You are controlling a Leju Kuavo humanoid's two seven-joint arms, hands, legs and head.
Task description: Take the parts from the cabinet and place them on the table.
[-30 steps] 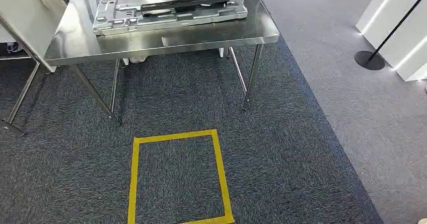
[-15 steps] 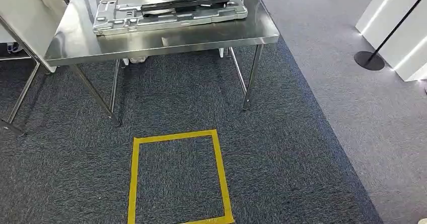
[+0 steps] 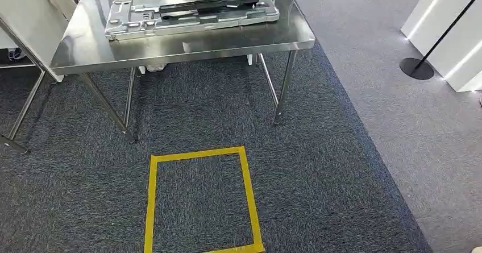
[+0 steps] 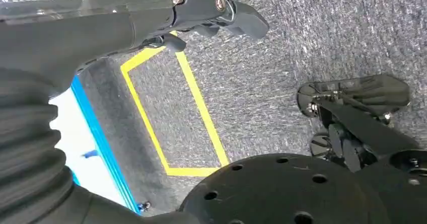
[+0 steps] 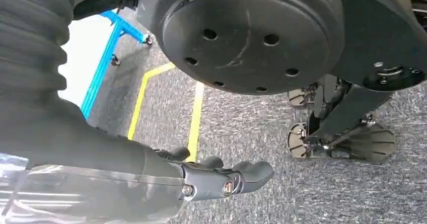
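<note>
Steel bench (image 3: 85,48) carries one grey part (image 3: 190,14). Both hands, left (image 4: 211,12) and right (image 5: 221,176), hang empty, fingers loosely apart, over dark carpet (image 3: 318,168) with one yellow tape square (image 3: 150,202).

Glossy steel table (image 3: 187,45), matt metal part (image 3: 190,15), rough carpet (image 3: 318,173).

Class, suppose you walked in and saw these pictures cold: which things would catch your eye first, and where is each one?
First the yellow tape square on the dark carpet, in the near foreground of the head view. Beyond it stands a shiny steel table carrying a long grey metal part with a black piece on top. In the wrist views, each hand, left hand and right hand, hangs above the carpet holding nothing.
</note>
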